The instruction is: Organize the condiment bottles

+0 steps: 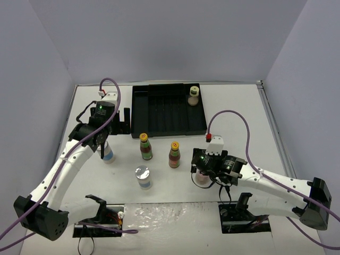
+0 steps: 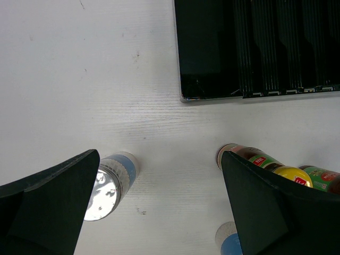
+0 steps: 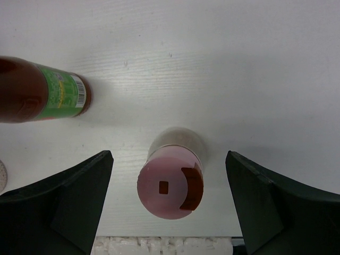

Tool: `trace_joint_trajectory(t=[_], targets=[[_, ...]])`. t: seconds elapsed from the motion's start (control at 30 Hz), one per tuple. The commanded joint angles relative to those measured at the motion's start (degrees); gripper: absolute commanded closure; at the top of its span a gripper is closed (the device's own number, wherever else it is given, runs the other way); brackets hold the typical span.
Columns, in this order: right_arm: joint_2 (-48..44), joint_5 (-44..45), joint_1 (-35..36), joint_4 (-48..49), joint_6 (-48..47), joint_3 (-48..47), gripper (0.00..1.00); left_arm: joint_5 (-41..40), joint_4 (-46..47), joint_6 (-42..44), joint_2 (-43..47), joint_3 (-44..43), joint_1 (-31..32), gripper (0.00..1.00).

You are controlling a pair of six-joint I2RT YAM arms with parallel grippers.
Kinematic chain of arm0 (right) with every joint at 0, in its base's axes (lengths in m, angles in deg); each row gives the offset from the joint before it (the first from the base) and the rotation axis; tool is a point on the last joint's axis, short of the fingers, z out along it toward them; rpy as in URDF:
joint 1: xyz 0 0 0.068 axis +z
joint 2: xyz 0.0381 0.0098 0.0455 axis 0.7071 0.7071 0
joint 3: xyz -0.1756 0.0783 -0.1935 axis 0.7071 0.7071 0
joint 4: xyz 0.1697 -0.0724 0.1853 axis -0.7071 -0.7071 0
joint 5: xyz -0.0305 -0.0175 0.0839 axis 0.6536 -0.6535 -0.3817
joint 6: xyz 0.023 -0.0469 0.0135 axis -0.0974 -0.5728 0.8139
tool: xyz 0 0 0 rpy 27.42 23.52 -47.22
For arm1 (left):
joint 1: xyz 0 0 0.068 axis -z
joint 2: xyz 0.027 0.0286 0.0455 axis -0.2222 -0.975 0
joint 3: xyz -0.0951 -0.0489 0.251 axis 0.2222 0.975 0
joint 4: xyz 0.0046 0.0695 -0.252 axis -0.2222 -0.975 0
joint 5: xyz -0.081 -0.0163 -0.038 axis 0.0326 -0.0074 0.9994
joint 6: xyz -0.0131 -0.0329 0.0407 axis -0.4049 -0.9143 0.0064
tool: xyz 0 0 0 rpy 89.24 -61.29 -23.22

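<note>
Evidently mid-pickup, the right gripper [image 3: 169,155] hovers, fingers apart, over the small round pink-capped bottle [image 3: 170,186] in front of the large black ridged tray [image 1: 139,114], and should lower and close; the left gripper [image 2: 159,154] gapes too.

Open tabletop [image 1: 239,109] right of the black tray [image 1: 139,112]; two slim bottles [image 1: 145,147] and a silver-capped jar [image 1: 143,177] close together mid-table.

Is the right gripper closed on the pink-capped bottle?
No, in the right wrist view the right gripper is open, its fingers standing clear on either side of the pink-capped bottle.
</note>
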Motion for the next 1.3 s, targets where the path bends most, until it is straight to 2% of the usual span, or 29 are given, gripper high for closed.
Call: trace_joint_trajectory(t=[0.0, 0.27, 0.6, 0.67, 0.8, 0.9, 1.13, 1.17, 1.27], targets=[[0.19, 3.54, 2.81, -1.01, 5.89, 0.85, 0.17, -0.63, 2.69, -0.51, 0.61, -1.53, -0.45, 0.03], [1.00, 5.66, 7.96, -2.06, 12.10, 2.80, 0.20, -0.57, 2.61, -0.48, 0.76, -1.53, -0.36, 0.03], [1.02, 9.45, 8.37, -2.59, 17.22, 4.40, 0.24, -0.55, 2.61, -0.41, 0.70, -1.53, -0.44, 0.03], [0.81, 9.86, 8.41, -2.62, 17.38, 4.45, 0.28, -0.63, 2.61, -0.50, 0.66, -1.50, -0.39, 0.03], [0.76, 9.85, 8.37, -2.68, 17.35, 4.41, 0.38, -0.65, 2.52, -0.41, 0.52, -1.53, -0.36, 0.03], [0.69, 9.57, 8.37, -2.68, 17.07, 4.48, 0.53, -0.72, 2.52, -0.48, 0.52, -1.53, -0.36, 0.03], [0.07, 9.18, 8.79, -2.68, 16.70, 4.32, 0.96, -0.88, 2.61, -0.41, 0.36, -1.52, -0.36, 0.03], [0.02, 9.22, 8.77, -2.64, 16.58, 4.16, 0.99, -0.86, 2.57, -0.41, 0.35, -1.53, -0.40, 0.03], [-0.10, 10.47, 8.81, -2.73, 15.72, 2.19, 1.00, -0.83, 2.61, -0.39, 0.35, -1.45, -0.36, 0.03]])
